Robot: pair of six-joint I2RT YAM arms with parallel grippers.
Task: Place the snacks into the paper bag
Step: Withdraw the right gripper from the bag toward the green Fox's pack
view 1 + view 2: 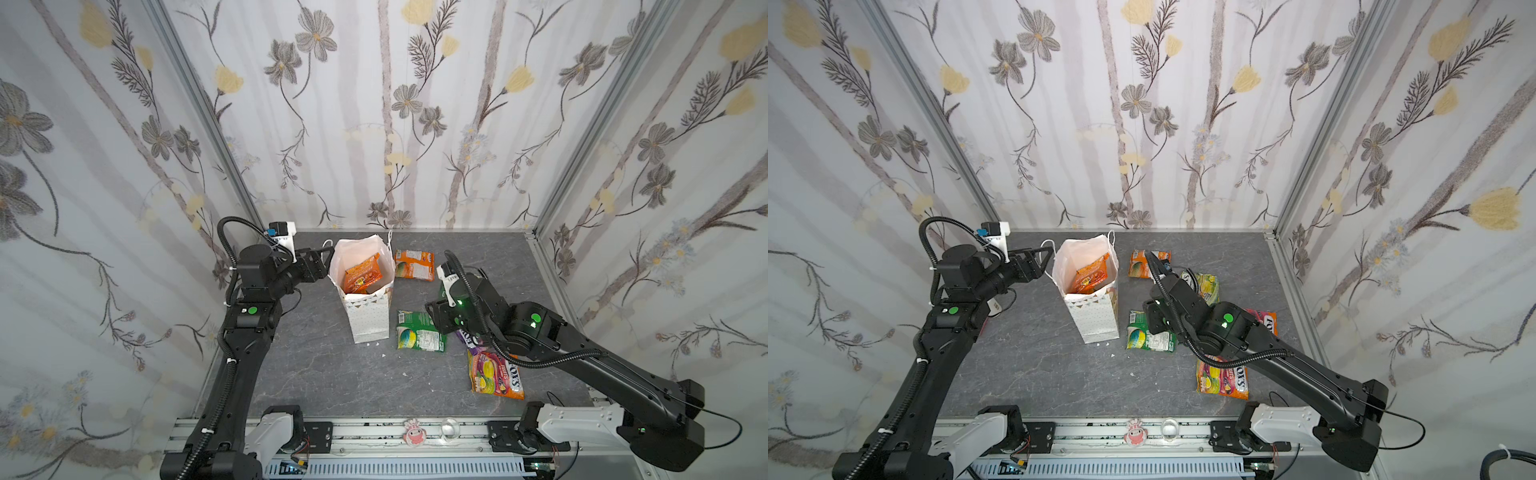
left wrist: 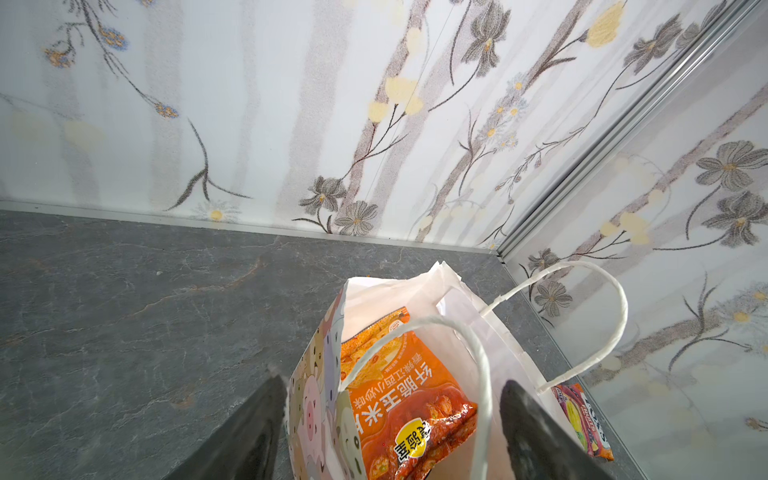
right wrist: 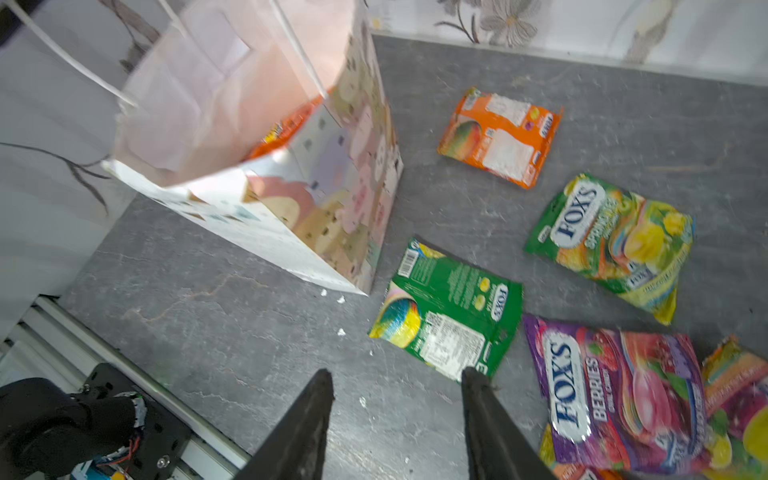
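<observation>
The bag [image 1: 370, 320] [image 1: 1096, 322] stood upright and open-mouthed on the grey bench [image 1: 316, 374], toward 12 o'clock of the bench's middle in both top views. One orange packet [image 1: 362, 274] [image 2: 399, 399] with Chinese lettering leaned inside it.

The left pincer [image 1: 326, 251] [image 2: 392, 382] sat at the bag's rim, at about 10 o'clock, jaws apart. In the left wrist view one finger [image 2: 266, 415] was outside the printed wall. The other was across the mouth, with a cord handle [image 2: 484, 395] looping between them. Whether either finger touched paper could not be told.

Six packets lay loose on the bench:
- A mango packet [image 1: 414, 264] [image 3: 498, 137] lay at 2 o'clock of the bag, apart from it.
- A green packet [image 1: 417, 332] [image 3: 449, 307] lay label side up at 4 o'clock, just beside the bag's foot.
- A yellow packet [image 1: 1204, 286] [image 3: 611, 245] lay at 3 o'clock.
- A purple packet [image 3: 615, 395] lay partly under the right arm, overlapping a fruits packet [image 1: 494, 374] at 5 o'clock.
- A pink packet [image 1: 1264, 322] showed past that arm.

The right pincer [image 3: 397, 372] hung over bare bench near the green packet, jaws apart and empty, one fingertip [image 3: 473, 382] by that packet's corner.
</observation>
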